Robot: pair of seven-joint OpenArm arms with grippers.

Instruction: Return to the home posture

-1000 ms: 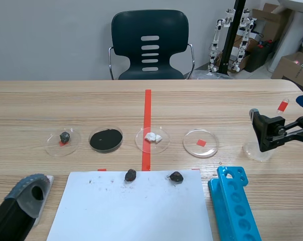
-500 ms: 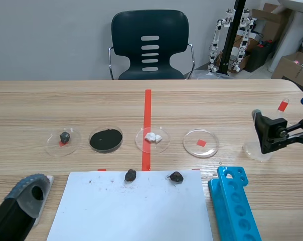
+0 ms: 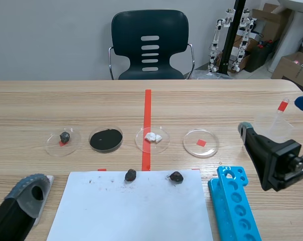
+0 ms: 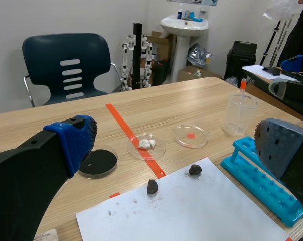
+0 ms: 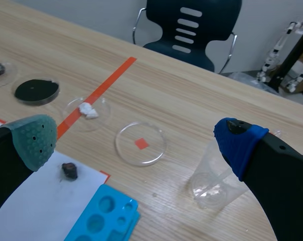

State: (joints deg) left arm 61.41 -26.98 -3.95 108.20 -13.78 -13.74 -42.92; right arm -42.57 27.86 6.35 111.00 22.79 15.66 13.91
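Both pairs of jaws are spread and empty. My left gripper (image 4: pixel 177 148) sits well above the near left corner of the table (image 4: pixel 156 103). My right gripper (image 5: pixel 136 143) hangs at its right edge, near the clear cup (image 5: pixel 216 173) and the blue rack (image 5: pixel 104 218). I judge the left parked and the right nearly home. The scene view shows one left finger; the left wrist view shows both.

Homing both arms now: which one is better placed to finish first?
Likely left: its open pincer sits well above the near table edge; the right pincer hangs by the beaker and blue rack.
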